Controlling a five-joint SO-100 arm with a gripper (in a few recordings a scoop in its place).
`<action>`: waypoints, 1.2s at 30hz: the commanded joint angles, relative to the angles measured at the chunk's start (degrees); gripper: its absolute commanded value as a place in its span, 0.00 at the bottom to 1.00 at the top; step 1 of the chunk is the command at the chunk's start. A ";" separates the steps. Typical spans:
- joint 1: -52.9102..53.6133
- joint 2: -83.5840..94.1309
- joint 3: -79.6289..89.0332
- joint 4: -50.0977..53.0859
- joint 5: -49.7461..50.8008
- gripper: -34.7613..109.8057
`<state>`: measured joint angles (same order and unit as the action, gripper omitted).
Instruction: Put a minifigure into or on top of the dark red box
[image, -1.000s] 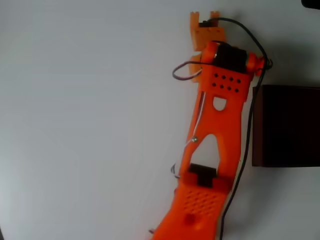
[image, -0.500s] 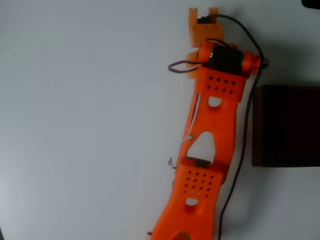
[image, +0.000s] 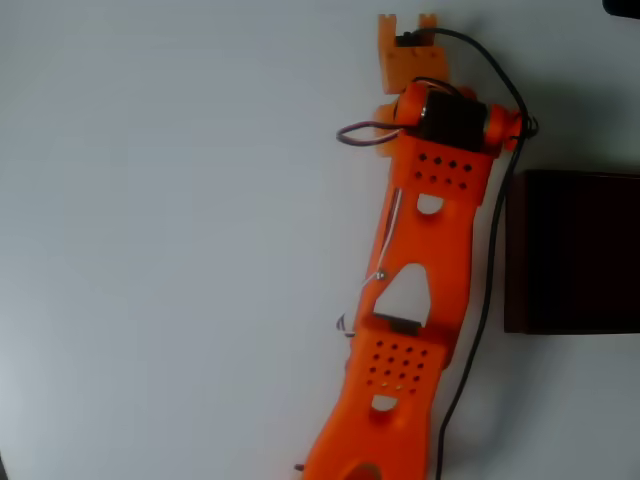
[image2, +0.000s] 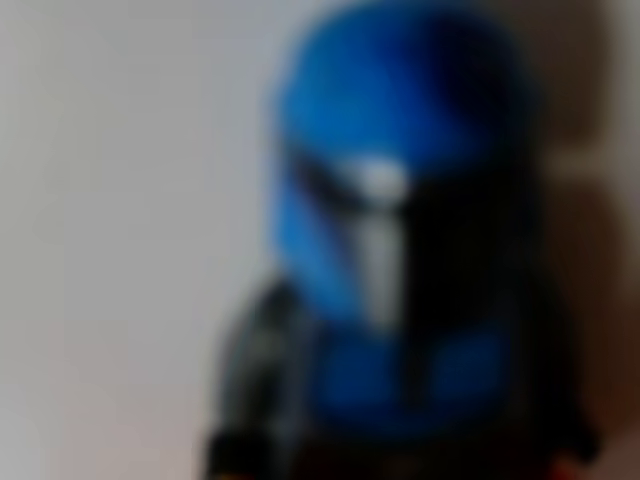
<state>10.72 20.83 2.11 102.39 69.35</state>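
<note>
In the wrist view the minifigure (image2: 400, 250) looms very close and blurred, with a bright blue helmet, a pale visor stripe and a dark body below. From overhead, my orange arm reaches up the picture and my gripper (image: 406, 28) sits near the top edge, pointing down at the table. The arm's own parts hide its fingers and the figure there, so I cannot make out how the jaws stand. The dark red box (image: 575, 250) rests at the right edge, below and to the right of the gripper, apart from it.
The white table (image: 170, 240) stretches bare to the left of the arm. A black cable (image: 487, 300) runs down between the arm and the box's left wall. A dark object (image: 622, 6) pokes in at the top right corner.
Over the first half second the arm stretched further up the picture and the gripper shifted slightly up. Since then the arm has kept still, and I cannot make out whether the gripper has closed by now.
</note>
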 joint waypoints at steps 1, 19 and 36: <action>-0.53 1.05 -0.70 1.58 -0.18 0.25; 24.17 43.68 37.44 1.93 -29.97 0.24; 40.61 40.08 39.55 1.85 -38.23 0.24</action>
<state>51.77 57.30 39.90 103.27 29.79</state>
